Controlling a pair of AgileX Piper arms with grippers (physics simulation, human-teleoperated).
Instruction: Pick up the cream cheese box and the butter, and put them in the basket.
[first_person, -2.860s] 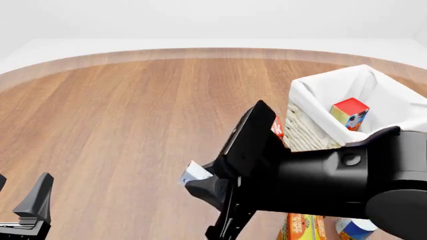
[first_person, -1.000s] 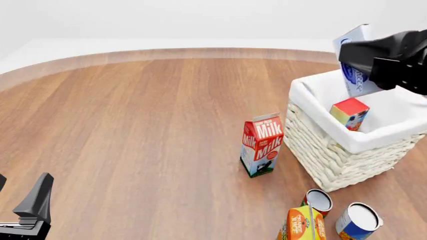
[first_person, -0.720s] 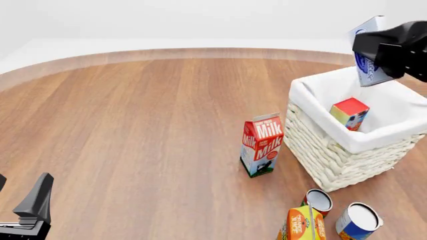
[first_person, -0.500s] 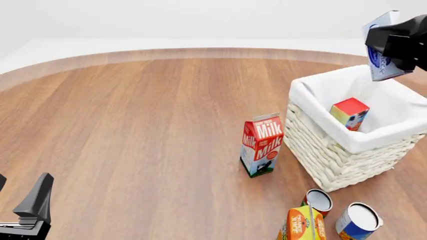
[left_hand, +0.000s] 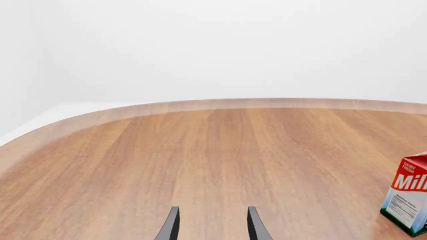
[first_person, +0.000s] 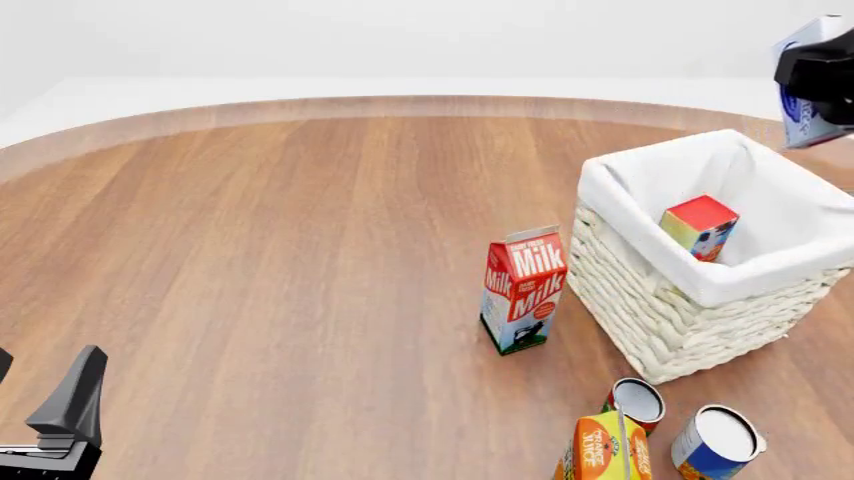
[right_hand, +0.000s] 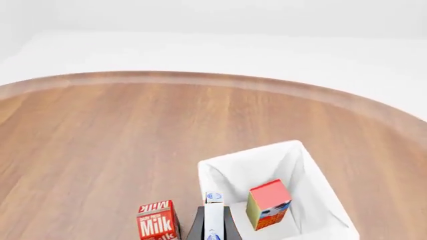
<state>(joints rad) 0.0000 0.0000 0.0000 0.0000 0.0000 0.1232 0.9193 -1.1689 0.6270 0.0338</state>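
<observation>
**Q:** Grippers first, nearest one: state?

**A:** My left gripper (first_person: 54, 425) sits at the near edge of the table (first_person: 267, 260), well apart from the basket (first_person: 667, 330). In its wrist view the two fingers (left_hand: 171, 226) stand apart with bare wood between them; nothing held.

**Q:** Items on the near side of the basket?

**A:** Orange juice carton (first_person: 603, 450) and two cans (first_person: 638, 402), all close to the basket's near corner. The Milk carton (first_person: 523, 290) stands upright just beside the basket's left wall; I cannot tell whether they touch.

**Q:** Butter?

**A:** The butter (first_person: 699, 226) is inside the basket, standing on end and tilted against the white lining, red face up, blue-and-white picture on its side.

**Q:** Cream cheese box?

**A:** The cream cheese box (first_person: 805, 110) is clamped in my right gripper (first_person: 817, 85), up in the air above and beyond the basket's far right corner, at the front view's edge. In the right wrist view the box (right_hand: 213, 217) shows as a narrow white strip pinched between my dark fingers (right_hand: 197, 225), with the basket opening (right_hand: 293, 155) and the butter (right_hand: 267, 204) below.
</observation>
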